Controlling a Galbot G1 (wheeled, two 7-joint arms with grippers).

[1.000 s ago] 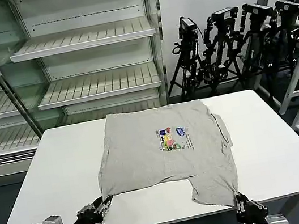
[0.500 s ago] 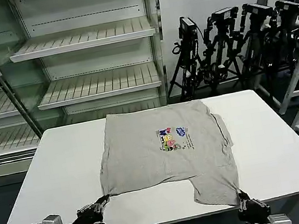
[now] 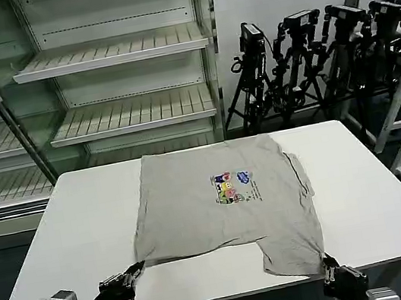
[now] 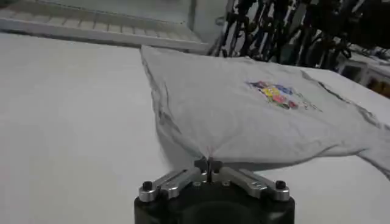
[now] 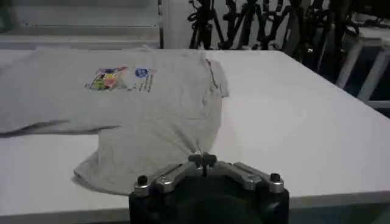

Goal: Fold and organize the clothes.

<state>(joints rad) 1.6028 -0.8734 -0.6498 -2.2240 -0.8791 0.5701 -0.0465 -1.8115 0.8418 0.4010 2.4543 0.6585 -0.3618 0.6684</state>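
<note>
Grey shirt (image 3: pixel 224 200) flat on white table (image 3: pixel 69 241). My left gripper (image 4: pixel 208 163) pinches near-left corner; my right gripper (image 5: pixel 203 159) pinches near-right hem at table edge.

We see one light grey short-sleeved shirt (image 3: pixel 221 204) lying mostly flat on the white surface (image 3: pixel 77 240), a small multicolour print (image 3: pixel 233 187) facing up. Its near left corner draws to a point, and a longer flap reaches the near right edge.
</note>
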